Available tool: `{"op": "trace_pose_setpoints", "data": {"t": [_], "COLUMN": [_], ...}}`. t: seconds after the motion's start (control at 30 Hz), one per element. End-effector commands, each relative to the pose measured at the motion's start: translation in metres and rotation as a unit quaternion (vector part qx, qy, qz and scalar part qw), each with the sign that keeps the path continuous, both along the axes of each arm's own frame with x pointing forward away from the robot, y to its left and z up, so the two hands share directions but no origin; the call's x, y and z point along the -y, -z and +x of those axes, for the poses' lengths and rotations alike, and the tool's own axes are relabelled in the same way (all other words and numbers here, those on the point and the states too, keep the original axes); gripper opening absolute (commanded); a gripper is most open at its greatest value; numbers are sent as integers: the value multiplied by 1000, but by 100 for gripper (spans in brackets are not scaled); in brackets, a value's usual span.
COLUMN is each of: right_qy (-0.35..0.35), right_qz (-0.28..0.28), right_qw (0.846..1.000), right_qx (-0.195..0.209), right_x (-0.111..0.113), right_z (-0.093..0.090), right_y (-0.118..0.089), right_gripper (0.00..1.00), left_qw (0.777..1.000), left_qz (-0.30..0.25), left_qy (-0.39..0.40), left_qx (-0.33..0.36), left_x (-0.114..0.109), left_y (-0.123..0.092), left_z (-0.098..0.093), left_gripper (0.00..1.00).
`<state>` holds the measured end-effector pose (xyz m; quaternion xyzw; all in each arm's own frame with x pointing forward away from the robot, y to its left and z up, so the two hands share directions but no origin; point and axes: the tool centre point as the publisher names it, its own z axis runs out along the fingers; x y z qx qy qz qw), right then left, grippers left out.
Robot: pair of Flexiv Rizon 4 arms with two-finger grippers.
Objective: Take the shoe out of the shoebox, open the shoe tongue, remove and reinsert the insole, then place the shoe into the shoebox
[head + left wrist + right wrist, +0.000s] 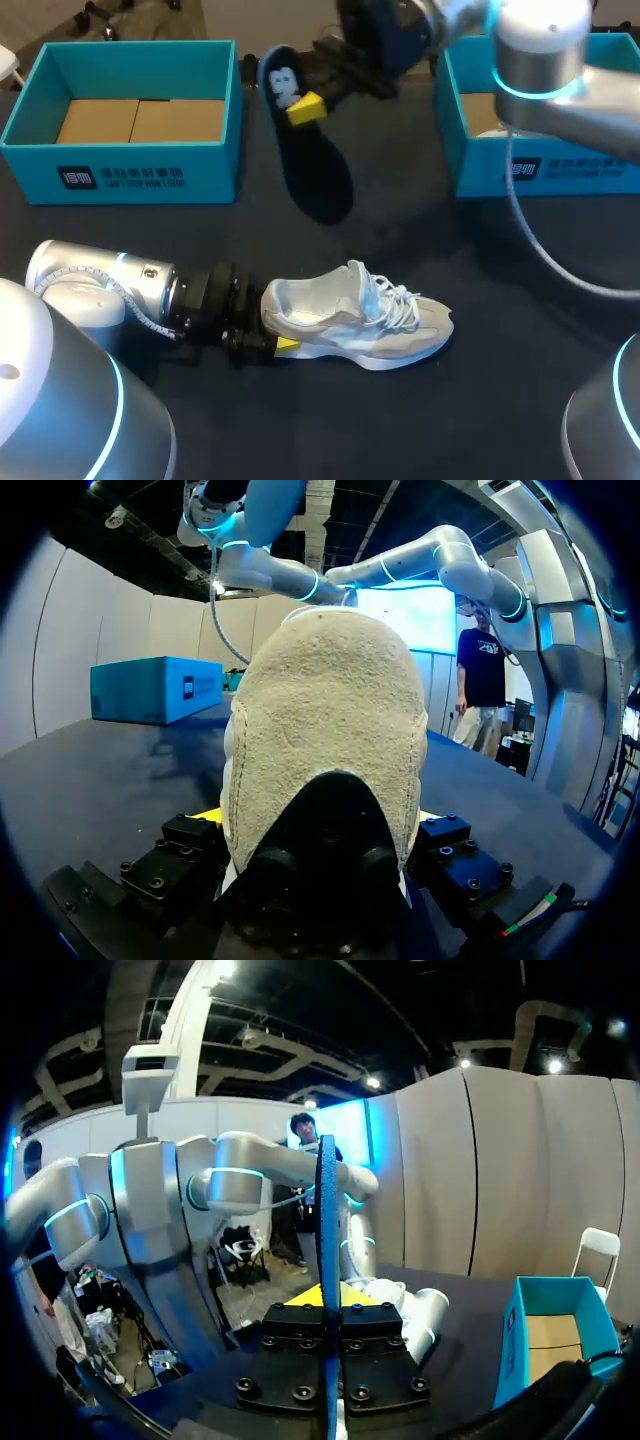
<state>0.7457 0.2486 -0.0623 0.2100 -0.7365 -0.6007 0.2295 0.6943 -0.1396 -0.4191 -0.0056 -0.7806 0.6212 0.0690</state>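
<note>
L tool clamps the shoe by its heel on the tabletop, R tool pinches the insole aloft; insole's thin, light, prob. floppy, so grip near its heel end.

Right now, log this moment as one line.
left gripper: shut on pale grey sneaker heel, on table | right gripper: shut on dark blue insole, aloft | stage: insole out
</note>
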Motion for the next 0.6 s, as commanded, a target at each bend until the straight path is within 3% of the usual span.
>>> {"op": "trace_pose_setpoints", "data": {"t": [0.03, 0.23, 0.27, 0.4, 0.43, 0.5, 0.6], "right_qy": [51, 51, 42, 119, 119, 148, 175], "right_qz": [10, 10, 30, -5, -5, -11, -2], "right_qw": [999, 999, 999, 991, 991, 986, 980], "right_qx": [5, 5, 2, -52, -52, -71, -94], "right_x": [16, 16, 10, 29, 29, 43, 54], "right_z": [-23, -23, -16, -13, -13, -25, -38], "right_y": [2, 2, 4, -31, -31, -53, -65], "right_gripper": [0, 0, 0, 0, 0, 0, 0], "left_qw": [1000, 1000, 1000, 1000, 1000, 1000, 1000], "left_qz": [1, 1, 1, 1, 1, 1, 1], "left_qy": [0, 0, 0, 0, 0, 0, 0], "left_qx": [0, 0, 0, 0, 0, 0, 0], "left_x": [1, 1, 1, 1, 1, 1, 1], "left_y": [0, 0, 0, 0, 0, 0, 0], "left_z": [0, 0, 0, 0, 0, 0, 0], "left_gripper": [0, 0, 0, 0, 0, 0, 0]}}
